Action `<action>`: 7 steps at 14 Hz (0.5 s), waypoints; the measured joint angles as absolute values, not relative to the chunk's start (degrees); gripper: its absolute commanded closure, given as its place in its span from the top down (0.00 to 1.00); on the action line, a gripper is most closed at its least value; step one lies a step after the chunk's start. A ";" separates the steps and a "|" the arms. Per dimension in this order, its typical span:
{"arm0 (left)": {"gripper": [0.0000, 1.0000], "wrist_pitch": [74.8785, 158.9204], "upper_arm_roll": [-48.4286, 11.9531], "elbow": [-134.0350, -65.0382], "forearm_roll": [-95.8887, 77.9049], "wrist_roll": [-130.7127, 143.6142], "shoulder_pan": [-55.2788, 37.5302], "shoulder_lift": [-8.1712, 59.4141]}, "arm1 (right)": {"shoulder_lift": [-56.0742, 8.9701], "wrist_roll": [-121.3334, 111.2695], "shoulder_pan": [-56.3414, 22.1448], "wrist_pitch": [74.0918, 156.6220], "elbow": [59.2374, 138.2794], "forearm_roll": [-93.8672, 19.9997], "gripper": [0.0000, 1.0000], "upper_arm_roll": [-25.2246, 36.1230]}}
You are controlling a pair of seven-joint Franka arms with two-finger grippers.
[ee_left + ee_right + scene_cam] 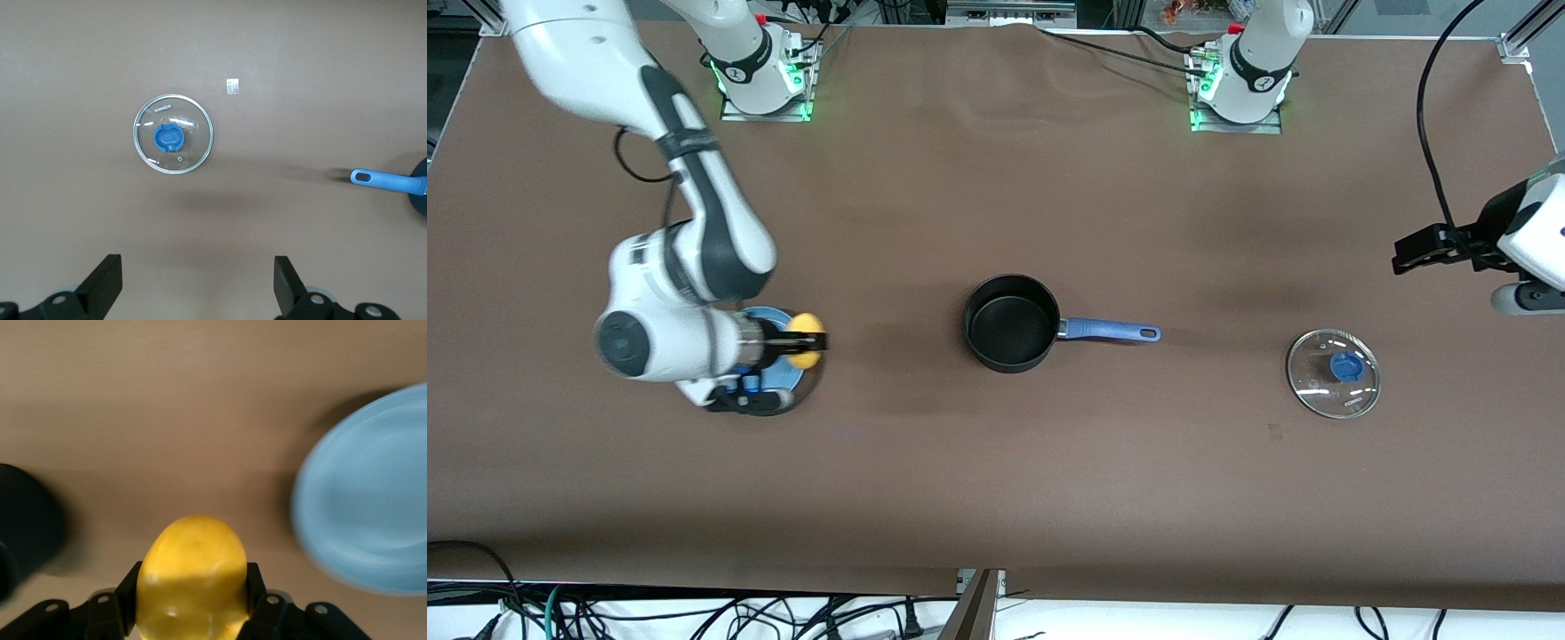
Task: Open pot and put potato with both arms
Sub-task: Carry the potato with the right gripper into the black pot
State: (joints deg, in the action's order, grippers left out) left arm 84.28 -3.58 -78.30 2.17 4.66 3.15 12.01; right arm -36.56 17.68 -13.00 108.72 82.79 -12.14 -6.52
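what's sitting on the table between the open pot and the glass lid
Nothing but the pot's own blue handle, which points toward the glass lid; past its tip the brown table is bare, as the front view shows.

A smooth yellow-orange potato (192, 577) is showing beside a plain light-blue plate (367, 513); the black saucepan (1011, 322) is wearing a blue handle.

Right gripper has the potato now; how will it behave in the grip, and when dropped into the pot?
The potato looks smooth and rounded, so it may slip or twist between the right gripper fingers. It seems firm, not squashing. Dropped into the pot, its oval shape would probably roll before settling.
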 measured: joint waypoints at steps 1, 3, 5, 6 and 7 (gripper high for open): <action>1.00 84.24 -3.46 -78.26 2.15 4.66 3.28 12.03 | -37.15 24.53 -16.26 109.62 81.48 -12.84 0.03 -6.68; 1.00 84.18 -3.37 -78.26 2.15 4.66 3.41 12.19 | -38.99 36.14 -22.64 113.64 79.02 -14.99 0.03 -6.76; 1.00 84.18 -3.34 -78.24 2.13 4.66 3.41 12.40 | -40.96 44.59 -28.07 120.36 77.90 -16.02 0.07 -6.77; 1.00 84.18 -3.34 -78.23 2.13 4.66 3.42 12.47 | -41.83 47.95 -30.30 123.31 77.70 -16.07 0.12 -6.76; 1.00 84.18 -3.34 -78.22 2.13 4.66 3.41 12.52 | -42.59 50.44 -32.07 125.84 77.47 -16.08 0.28 -6.75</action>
